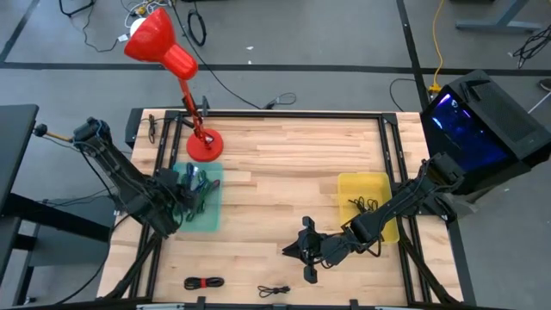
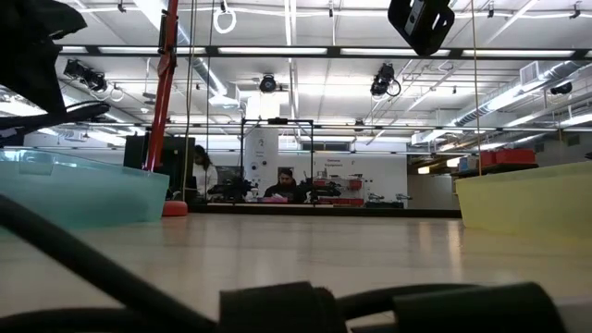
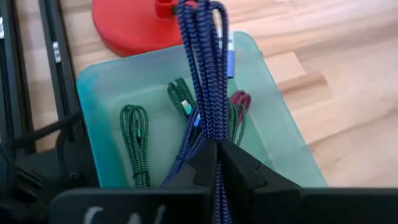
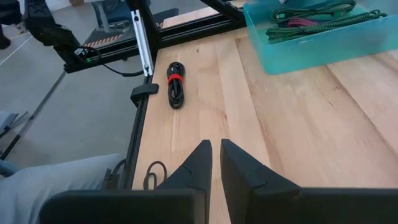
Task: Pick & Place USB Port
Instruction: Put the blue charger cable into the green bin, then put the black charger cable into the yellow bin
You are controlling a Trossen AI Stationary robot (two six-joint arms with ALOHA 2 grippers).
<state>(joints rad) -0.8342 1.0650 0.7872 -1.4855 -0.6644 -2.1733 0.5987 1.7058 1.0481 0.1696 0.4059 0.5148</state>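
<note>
- Teal bin [image 1: 205, 217] sits on the left side of the wood table [image 1: 284, 155], just in front of the red lamp [image 1: 164, 47] and its round base.
- Left gripper [image 3: 216, 163] hangs over that bin, fingers pinched tight on a blue braided cable [image 3: 205, 68]; the cable's looped bundle sticks out past the fingertips, up above the bin's contents.
- Inside the bin you can see green cables [image 3: 135, 140], plus one with a dark red bit [image 3: 241, 102] near the far wall.
- Front edge of the table, a bit left of centre: a black cable with a red tie [image 1: 204, 282], lying loose.
- Just right of that, another small black cable [image 1: 274, 290], also loose on the wood.
- Right gripper [image 4: 216, 163] is well above the middle-front of the table, pointing toward the teal bin; fingers nearly together with only a thin gap, nothing between them.
- From its wrist camera the red-tied cable shows ahead of it, close to the table's black frame.
- Yellow bin [image 1: 366, 202] is on the right side, with a dark cable [image 1: 362, 205] in it, partly hidden by the right arm.
- Low view mostly shows both bins' walls and people far back in the room.
</note>
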